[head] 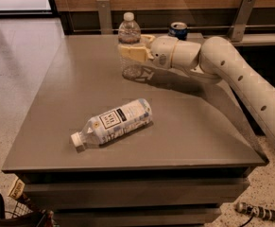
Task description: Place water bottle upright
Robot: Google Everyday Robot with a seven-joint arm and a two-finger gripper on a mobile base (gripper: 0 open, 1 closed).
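The water bottle (129,34), small, clear and ribbed with a white cap, stands upright at the far middle of the grey table (75,84). Its base is at or just above the tabletop. My gripper (127,52) reaches in from the right, and its pale yellow fingers (136,54) are opening around the bottle's middle. My white arm (231,74) stretches across the right side of the table.
A larger bottle with a white-and-dark label (113,122) lies on its side near the table's front. A blue can (178,30) stands behind my wrist at the back edge. Metal brackets (104,15) rise at the back. A wire basket (14,212) sits on the floor, lower left.
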